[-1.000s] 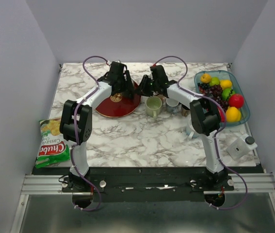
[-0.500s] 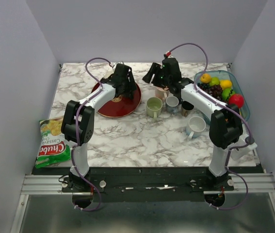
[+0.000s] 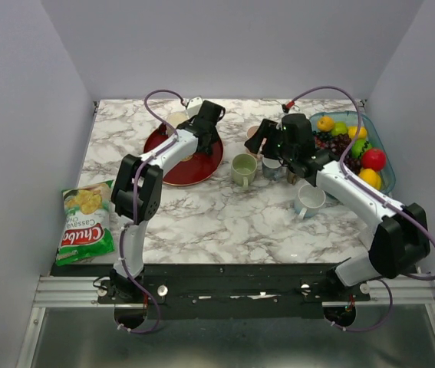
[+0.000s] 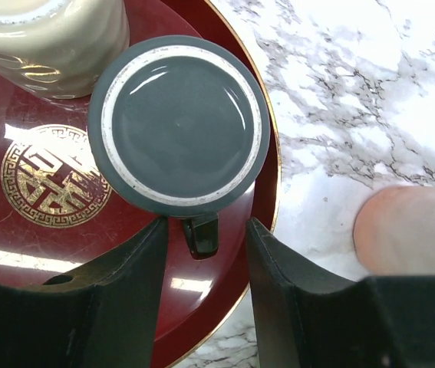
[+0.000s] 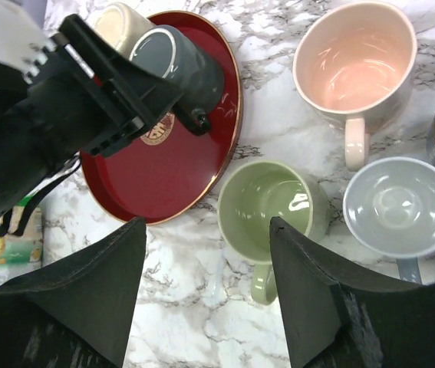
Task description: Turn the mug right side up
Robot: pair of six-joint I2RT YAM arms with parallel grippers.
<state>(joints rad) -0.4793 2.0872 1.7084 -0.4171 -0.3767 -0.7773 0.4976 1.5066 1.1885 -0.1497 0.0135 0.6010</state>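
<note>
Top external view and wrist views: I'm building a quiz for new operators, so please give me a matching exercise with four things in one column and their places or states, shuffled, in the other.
Things
1. dark grey ceramic mug
2. pale green ceramic mug
3. pile of colourful fruit
4. green chips bag

Places or states
A. inside the clear blue tray
B. upside down on the round red plate
C. lying flat at the left edge of the marble table
D. upright on the bare marble, beside the plate

Pairs: 1-B, 2-D, 3-A, 4-C
</note>
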